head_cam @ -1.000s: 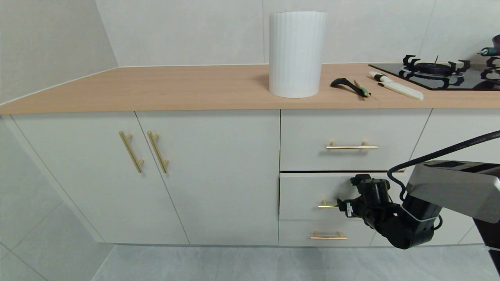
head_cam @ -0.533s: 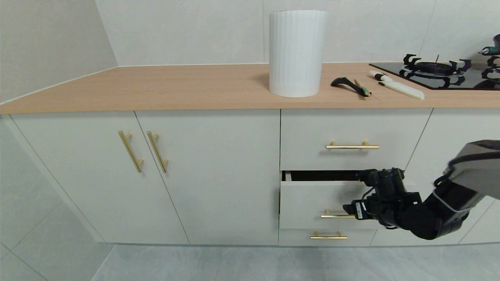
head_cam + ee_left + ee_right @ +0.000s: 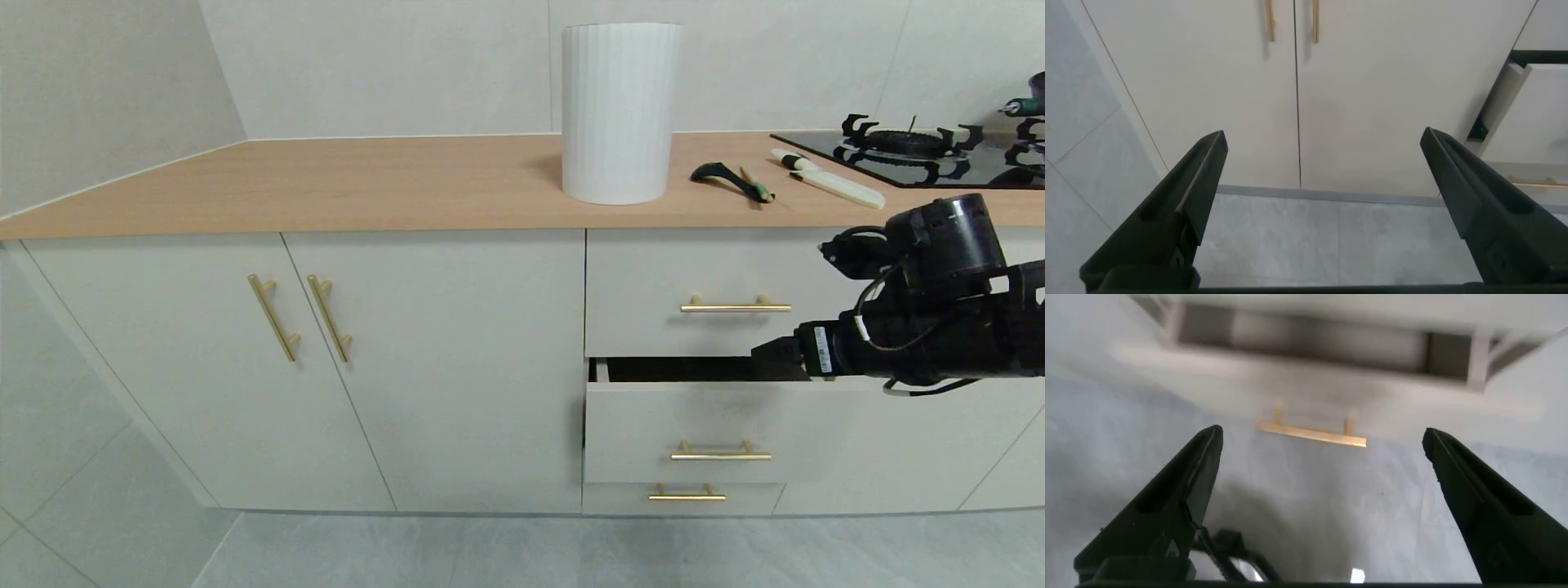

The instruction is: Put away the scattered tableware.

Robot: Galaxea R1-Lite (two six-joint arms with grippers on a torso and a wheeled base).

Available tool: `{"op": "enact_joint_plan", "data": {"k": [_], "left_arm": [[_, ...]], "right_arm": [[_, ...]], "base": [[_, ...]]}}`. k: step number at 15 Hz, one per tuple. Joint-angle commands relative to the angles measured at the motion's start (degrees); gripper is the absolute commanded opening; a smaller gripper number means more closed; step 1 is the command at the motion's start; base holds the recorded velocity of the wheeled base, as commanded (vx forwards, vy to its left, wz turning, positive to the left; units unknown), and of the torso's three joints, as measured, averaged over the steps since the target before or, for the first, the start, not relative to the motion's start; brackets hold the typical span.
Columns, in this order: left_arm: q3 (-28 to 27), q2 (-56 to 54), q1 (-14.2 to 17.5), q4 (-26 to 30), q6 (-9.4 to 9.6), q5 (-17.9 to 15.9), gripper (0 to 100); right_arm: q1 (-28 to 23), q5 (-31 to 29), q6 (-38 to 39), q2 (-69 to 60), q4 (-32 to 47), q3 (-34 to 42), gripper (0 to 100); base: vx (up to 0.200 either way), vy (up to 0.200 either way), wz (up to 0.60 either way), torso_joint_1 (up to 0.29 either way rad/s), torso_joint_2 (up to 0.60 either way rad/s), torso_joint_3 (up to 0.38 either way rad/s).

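The right gripper [image 3: 775, 353], held at the part-open drawer [image 3: 678, 416], and the left gripper [image 3: 1323, 143] are spread wide, empty; the knife [image 3: 833, 184] is seen well apart, farther back.

A canister [image 3: 618, 114] is standing on the counter [image 3: 326, 184], right of its middle. A peeler [image 3: 717, 172] is lying to its right and a knife [image 3: 831, 185] farther right, both toward the near edge, with the stove [image 3: 906, 155] sitting behind the knife at the far right. Under the counter, two doors [image 3: 457, 367] are hanging on the left. On the right, the middle drawer [image 3: 645, 420] is standing partly pulled out between the top drawer [image 3: 653, 286] and the bottom drawer [image 3: 620, 490]. The right gripper [image 3: 774, 356] is hovering at the gap above the middle drawer, toward its right end. The left gripper [image 3: 1323, 196] is hanging low over the floor [image 3: 1290, 237], facing the foot of the doors.
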Motion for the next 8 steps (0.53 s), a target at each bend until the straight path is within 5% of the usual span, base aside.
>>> {"op": "enact_joint_plan", "data": {"k": [1,8], "left_arm": [[0.0,0.1,0.0,0.0,-0.02,0.0,100],[0.0,0.1,0.0,0.0,-0.02,0.1,100]], "right_arm": [[-1.0,0.8,0.0,6.1,2.2,-5.4,100],[1.2,-7.5,0.0,21.2,-11.6,-5.3,100]], "base": [[0.0,0.0,0.0,0.0,0.0,0.0],[0.0,0.0,0.0,0.0,0.0,0.0]]}}
